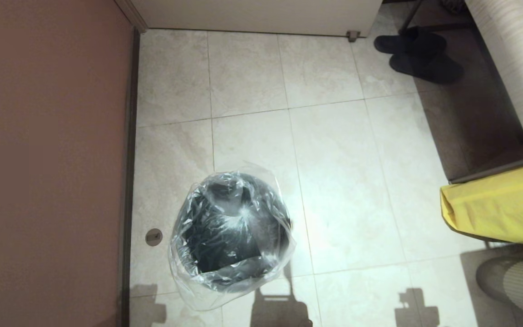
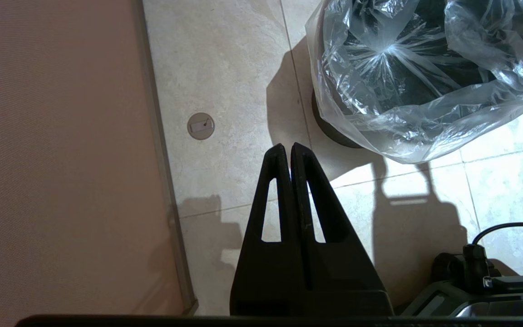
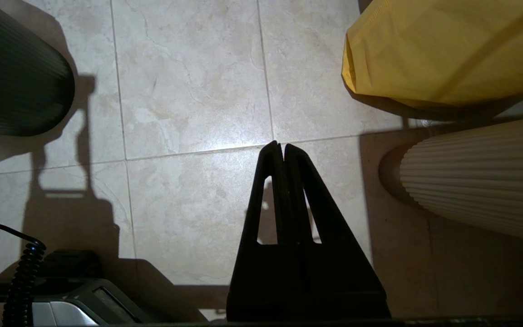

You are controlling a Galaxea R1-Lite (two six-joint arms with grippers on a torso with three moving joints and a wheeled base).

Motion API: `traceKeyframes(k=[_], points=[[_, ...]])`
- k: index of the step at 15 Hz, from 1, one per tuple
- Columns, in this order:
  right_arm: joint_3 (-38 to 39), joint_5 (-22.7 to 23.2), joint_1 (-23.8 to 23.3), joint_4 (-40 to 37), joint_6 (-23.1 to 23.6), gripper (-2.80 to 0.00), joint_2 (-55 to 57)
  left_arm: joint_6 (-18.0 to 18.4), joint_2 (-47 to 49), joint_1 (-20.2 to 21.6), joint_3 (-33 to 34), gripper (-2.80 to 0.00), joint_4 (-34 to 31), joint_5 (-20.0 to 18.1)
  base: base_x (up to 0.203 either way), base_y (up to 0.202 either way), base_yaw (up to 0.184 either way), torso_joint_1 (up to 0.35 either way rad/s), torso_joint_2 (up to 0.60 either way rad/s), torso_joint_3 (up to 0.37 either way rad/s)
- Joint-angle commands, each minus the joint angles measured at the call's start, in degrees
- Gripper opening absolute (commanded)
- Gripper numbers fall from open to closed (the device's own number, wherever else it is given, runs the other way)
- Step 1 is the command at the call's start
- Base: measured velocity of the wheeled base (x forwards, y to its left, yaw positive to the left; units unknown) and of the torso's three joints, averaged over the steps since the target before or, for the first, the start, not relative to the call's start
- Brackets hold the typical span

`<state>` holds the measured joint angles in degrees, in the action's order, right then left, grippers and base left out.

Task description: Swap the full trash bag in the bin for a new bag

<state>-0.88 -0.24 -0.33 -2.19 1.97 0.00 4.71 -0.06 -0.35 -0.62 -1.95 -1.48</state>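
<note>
The head view looks steeply down from high above the tiled floor (image 1: 334, 181). Each wrist view looks down along its closed gripper from lower, nearer the floor. Head and left wrist share the bin (image 1: 232, 231); head and right wrist share the yellow sack (image 3: 443, 50).

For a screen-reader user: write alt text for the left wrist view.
The left pincer, shut and empty, hangs above pale floor tiles, apart from the bin. The new bag, clear and crinkly, lines the bin and drapes over its rim. A reddish wall runs beside them.
</note>
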Motion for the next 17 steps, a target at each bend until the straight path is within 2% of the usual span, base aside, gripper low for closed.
traceKeyframes(k=[1,17], points=[[0.0,0.1,0.0,0.0,0.0,-2.80,0.1,0.0,0.1,0.0,0.0,-2.80,0.0,0.0,0.000,0.000,0.000,0.000,0.00,0.000],[0.0,-0.1,0.0,0.1,-1.3,-2.80,0.1,0.0,0.1,0.0,0.0,-2.80,-0.1,0.0,0.000,0.000,0.000,0.000,0.00,0.000]])
